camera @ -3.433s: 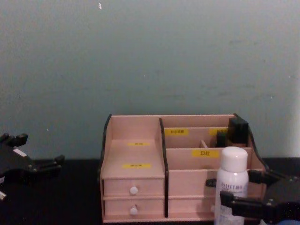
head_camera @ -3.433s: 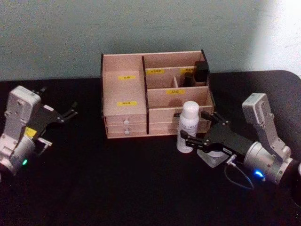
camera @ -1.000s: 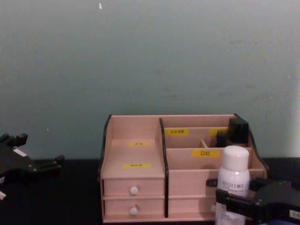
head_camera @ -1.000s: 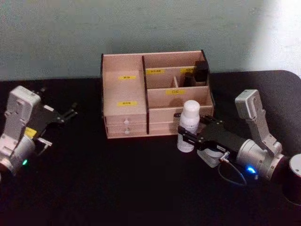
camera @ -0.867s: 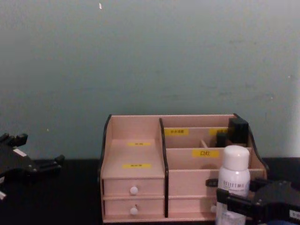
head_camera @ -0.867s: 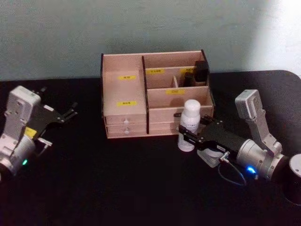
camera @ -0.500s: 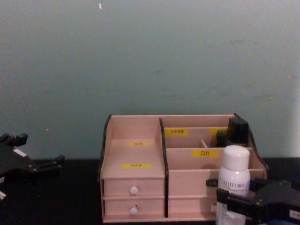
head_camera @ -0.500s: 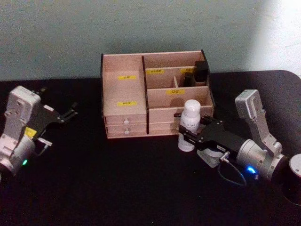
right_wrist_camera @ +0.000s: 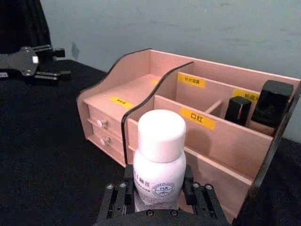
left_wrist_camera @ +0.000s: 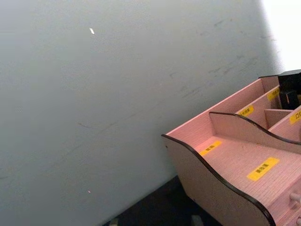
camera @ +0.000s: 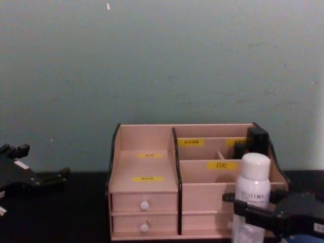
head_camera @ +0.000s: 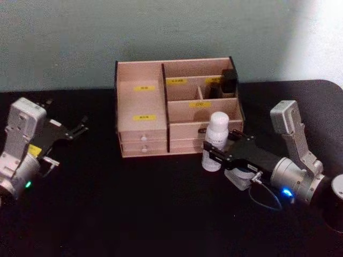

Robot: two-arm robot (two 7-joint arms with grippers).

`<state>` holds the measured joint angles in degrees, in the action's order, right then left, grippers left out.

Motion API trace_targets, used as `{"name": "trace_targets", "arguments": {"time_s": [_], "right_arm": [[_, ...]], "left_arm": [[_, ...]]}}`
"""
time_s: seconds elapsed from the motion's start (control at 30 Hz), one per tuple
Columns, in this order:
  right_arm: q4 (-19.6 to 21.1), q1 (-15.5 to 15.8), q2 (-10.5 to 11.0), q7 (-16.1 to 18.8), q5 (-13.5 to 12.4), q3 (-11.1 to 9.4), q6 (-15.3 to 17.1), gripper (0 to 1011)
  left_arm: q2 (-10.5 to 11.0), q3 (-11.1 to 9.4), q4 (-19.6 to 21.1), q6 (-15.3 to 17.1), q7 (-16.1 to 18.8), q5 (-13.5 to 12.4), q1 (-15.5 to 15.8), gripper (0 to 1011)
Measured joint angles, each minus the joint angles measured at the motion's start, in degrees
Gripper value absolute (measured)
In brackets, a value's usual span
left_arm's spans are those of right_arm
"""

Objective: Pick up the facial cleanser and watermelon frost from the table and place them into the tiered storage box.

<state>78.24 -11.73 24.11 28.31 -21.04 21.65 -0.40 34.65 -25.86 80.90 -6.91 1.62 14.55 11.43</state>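
Observation:
The facial cleanser point(head_camera: 216, 138), a white bottle with a white cap, stands upright just in front of the tiered storage box point(head_camera: 138, 76), at its right half. My right gripper point(head_camera: 213, 153) is shut on the bottle's middle, one finger on each side, as the right wrist view shows for the gripper point(right_wrist_camera: 159, 197) and the bottle point(right_wrist_camera: 160, 141). In the chest view the bottle point(camera: 254, 174) hides part of the box's front. The watermelon frost is partly in view under my right gripper. My left gripper point(head_camera: 81, 124) is parked open at the far left.
Two black items point(head_camera: 228, 81) stand in the box's back right compartment. The box's left tier point(camera: 146, 164) and front right compartment point(right_wrist_camera: 221, 141) hold nothing. Black table surface spreads in front of the box. A grey-green wall rises behind.
In the chest view the bottle sits slightly higher than before, held in my right gripper. The left arm has not moved.

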Motion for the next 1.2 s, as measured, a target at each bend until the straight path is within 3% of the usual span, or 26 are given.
{"name": "trace_targets", "arguments": {"time_s": [0.33,0.77,0.97,1.2], "right_arm": [[3.06,1.02,1.15,0.71,-2.16,-0.76,0.14,600],[10.70,1.95,4.24,0.35,-6.26,-2.32,4.55,600],[12.01,0.50,4.74,-0.72,-7.00,-2.60,5.01,599],[10.82,-2.77,3.96,-1.83,-6.75,-2.36,4.91,600]], "left_arm": [[0.00,0.00,0.00,0.00,0.00,0.00,0.00,1001],[0.00,0.00,0.00,0.00,0.00,0.00,0.00,1001],[0.00,0.00,0.00,0.00,0.00,0.00,0.00,1001],[0.00,0.00,0.00,0.00,0.00,0.00,0.00,1001]]}}
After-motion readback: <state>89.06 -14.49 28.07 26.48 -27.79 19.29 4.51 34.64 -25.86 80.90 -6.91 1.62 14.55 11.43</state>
